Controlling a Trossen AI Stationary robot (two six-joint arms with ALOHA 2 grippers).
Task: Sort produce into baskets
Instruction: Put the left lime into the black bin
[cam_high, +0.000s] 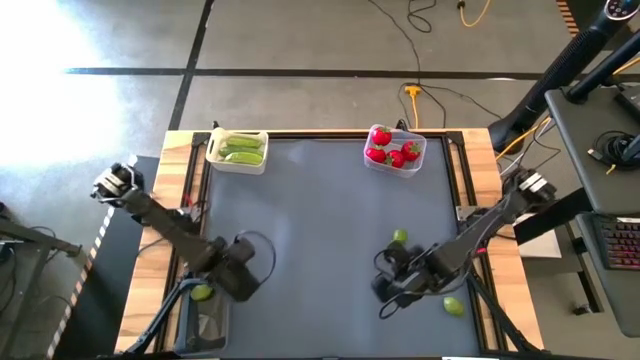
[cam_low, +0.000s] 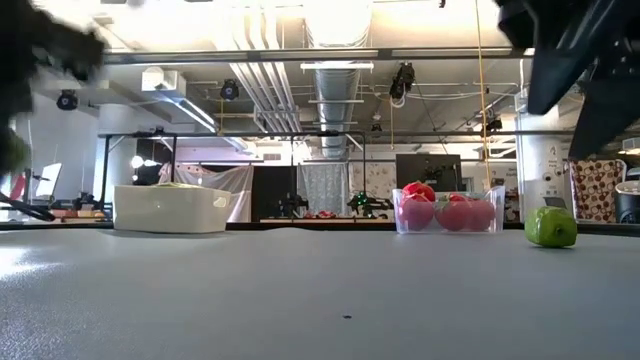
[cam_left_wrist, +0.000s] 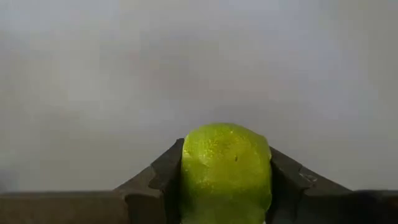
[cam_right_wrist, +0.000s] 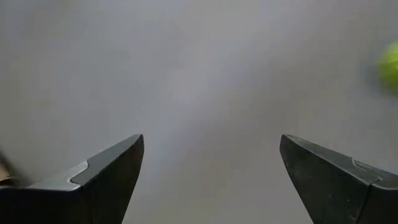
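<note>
Left gripper clamped on small round lime-green fruit, poised beside dark see-through tub at table's near left corner. Right gripper spread wide, empty, over mat. Next probably: centring over tub, then release.

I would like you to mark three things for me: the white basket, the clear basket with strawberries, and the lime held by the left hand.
white basket (cam_high: 214, 152): high view, on its left rim.
clear basket (cam_high: 417, 163): high view, on its right rim.
lime (cam_left_wrist: 226, 171): left wrist view, middle of its skin, gripped by the left hand.
</note>
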